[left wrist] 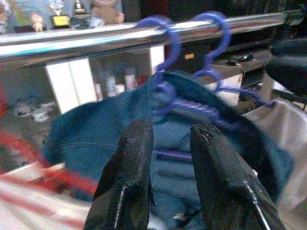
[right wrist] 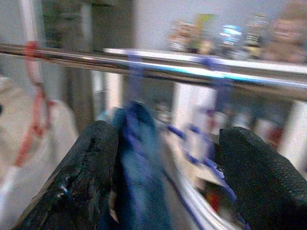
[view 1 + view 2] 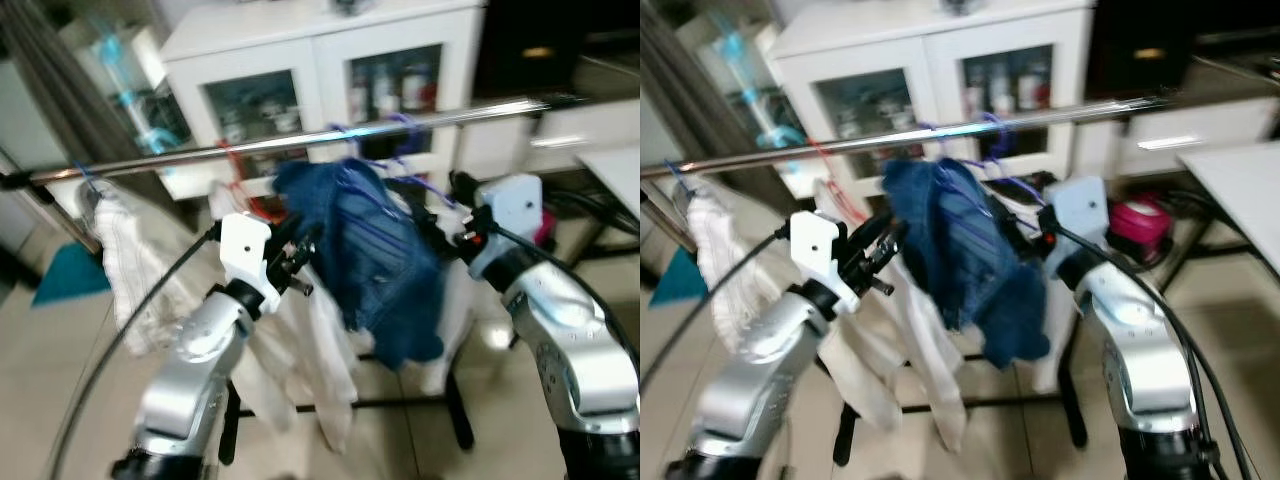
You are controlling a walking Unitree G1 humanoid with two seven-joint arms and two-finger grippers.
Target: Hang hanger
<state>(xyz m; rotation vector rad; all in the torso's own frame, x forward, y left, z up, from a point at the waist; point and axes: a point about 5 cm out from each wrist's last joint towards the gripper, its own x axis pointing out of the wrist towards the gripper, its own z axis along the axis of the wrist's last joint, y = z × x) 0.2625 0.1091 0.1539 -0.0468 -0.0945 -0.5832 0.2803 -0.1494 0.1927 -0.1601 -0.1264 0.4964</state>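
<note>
A chrome rail (image 3: 300,142) is seen running across the scene, slightly tilted, in front of a white glass-door cabinet (image 3: 330,60); two purple hangers are hooked over it side by side, near its middle; the hanger (image 1: 165,57) nearer the left arm carries a blue denim garment (image 3: 370,260), which is draped down from the rail; the second purple hanger (image 1: 216,43) sits just beside it, its hook also over the rail.

The left gripper (image 1: 170,143) is raised just below the rail, close in front of the denim; its fingers (image 1: 132,163) are held a little apart with a narrow gap between them; nothing is gripped, and the purple hanger bar is seen beyond the tips; contact with the cloth cannot be told.

The right gripper (image 2: 168,158) is raised at the other side of the denim garment, just under the rail; its fingers (image 2: 81,177) are spread wide; blue cloth and purple hanger wire lie between them, blurred; no grip is shown.

A red hanger (image 3: 235,175) with white garments (image 3: 300,350) is hung beside the denim, toward the robot's left; a white striped garment is hung further along that end; a pink object (image 3: 1135,222) is seen low behind the right arm; the rack's black base stands on a pale tiled floor (image 3: 60,350).
</note>
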